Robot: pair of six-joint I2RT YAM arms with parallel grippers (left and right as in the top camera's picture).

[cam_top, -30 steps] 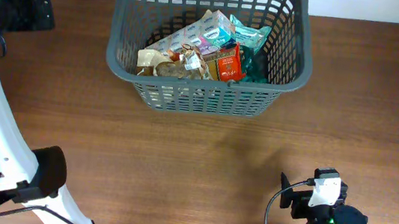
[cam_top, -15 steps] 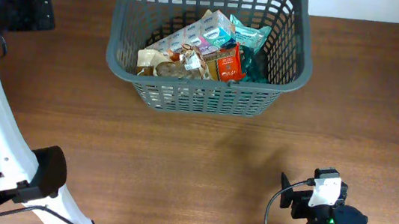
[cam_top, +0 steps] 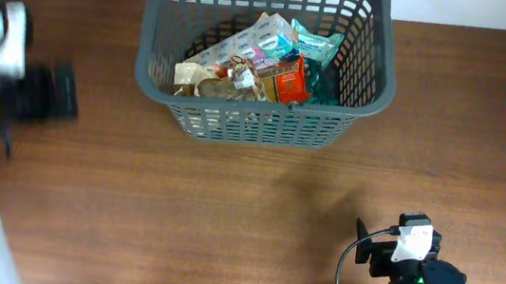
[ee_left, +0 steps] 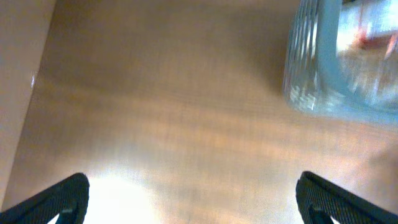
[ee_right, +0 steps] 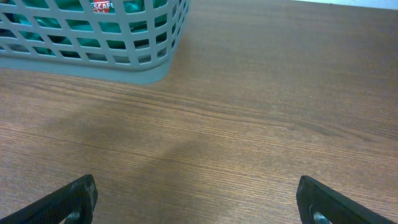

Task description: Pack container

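container [cam_top: 260, 124]: far-centre of the bench [cam_top: 225, 215], packets [cam_top: 252, 65] heaped inside, long axis left-to-right.
left tool [ee_left: 199, 202]: fingers spread, empty; container up and to its right; seemingly the nearer arm.
right tool [ee_right: 199, 202]: fingers spread, empty; container ahead-left.

The container [cam_top: 260, 124] is matt grey moulded plastic. The table [cam_top: 225, 215] is smooth brown wood grain with a soft sheen. Inside, the packets [cam_top: 284, 77] look like glossy film, teal ones toward three o'clock.
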